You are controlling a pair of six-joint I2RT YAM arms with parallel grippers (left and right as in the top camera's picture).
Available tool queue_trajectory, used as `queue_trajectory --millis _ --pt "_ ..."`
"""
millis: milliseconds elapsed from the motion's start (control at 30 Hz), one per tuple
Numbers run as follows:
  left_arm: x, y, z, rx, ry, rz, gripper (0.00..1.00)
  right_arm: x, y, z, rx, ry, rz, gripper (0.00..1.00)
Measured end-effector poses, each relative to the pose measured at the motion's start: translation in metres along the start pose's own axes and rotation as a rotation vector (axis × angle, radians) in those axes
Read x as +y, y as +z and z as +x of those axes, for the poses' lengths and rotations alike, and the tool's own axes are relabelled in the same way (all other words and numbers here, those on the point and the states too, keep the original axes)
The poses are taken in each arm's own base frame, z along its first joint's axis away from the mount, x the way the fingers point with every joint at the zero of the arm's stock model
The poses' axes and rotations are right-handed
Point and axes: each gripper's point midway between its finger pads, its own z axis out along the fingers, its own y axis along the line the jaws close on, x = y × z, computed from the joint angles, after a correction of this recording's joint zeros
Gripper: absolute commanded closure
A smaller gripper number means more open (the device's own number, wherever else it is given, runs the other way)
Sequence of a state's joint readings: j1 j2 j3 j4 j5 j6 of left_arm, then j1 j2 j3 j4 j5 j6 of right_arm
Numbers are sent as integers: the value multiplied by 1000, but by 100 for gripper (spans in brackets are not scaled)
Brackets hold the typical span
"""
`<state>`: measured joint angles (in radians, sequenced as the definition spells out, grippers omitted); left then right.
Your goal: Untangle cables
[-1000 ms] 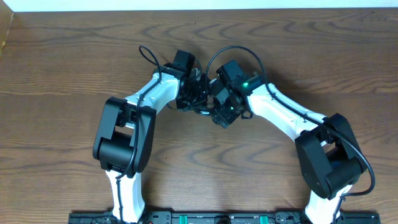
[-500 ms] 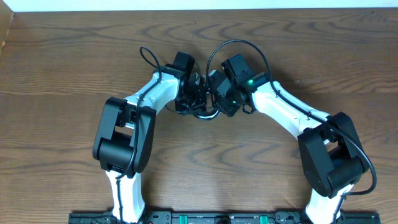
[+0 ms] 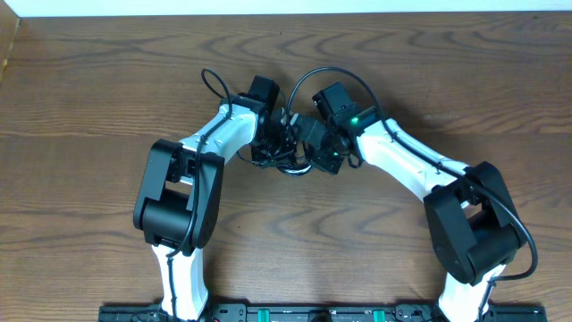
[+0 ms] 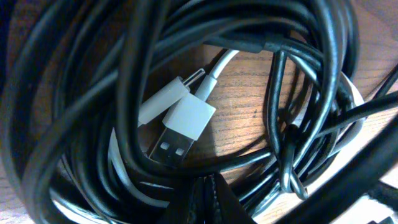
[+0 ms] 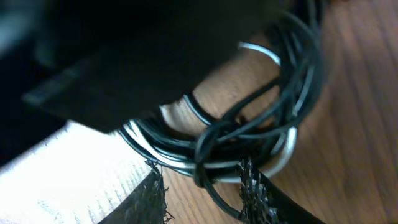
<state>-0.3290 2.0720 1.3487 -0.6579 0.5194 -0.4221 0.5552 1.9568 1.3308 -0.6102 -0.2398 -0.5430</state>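
Pulling this knot apart calls for one steady anchor and one slow draw. I judge it best to hold firm on one side and tease out a single strand with the other, never dragging the whole coil across the table (image 3: 89, 107). From above, the cables (image 3: 288, 163) sit as a dark clump in the middle of the frame, right where my two arms meet.

My left claw (image 4: 205, 198) is closed tight at the bottom centre of its own view. Whether it pinches a strand I cannot tell, since black loops cross in front of its tips. The coil fills the view above it, wrapped round the white cable (image 4: 214, 70), whose flat plug (image 4: 183, 127) lies just above the tips.

My right claw (image 5: 205, 194) stands partly open at the bottom of its view and grips nothing. One thin black loop hangs between its pads (image 5: 256, 186), with the rest of the bundle just above. Closing on that lone loop, not the mass, looks wisest.
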Motion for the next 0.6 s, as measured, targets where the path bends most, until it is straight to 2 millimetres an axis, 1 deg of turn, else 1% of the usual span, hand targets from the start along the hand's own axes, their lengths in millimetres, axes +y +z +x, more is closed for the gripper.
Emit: queue_trajectory --millis 67,233,300,600 --pt "0 0 1 3 -1 1 93 2 1 0 2 -16 -2 66" --pt "1 0 6 25 -11 -1 93 -2 2 5 28 -24 20 66" --pt "0 0 7 29 -12 3 93 -3 8 8 41 -24 18 66" --pt "0 0 8 37 21 10 93 -4 10 6 33 -40 16 69"
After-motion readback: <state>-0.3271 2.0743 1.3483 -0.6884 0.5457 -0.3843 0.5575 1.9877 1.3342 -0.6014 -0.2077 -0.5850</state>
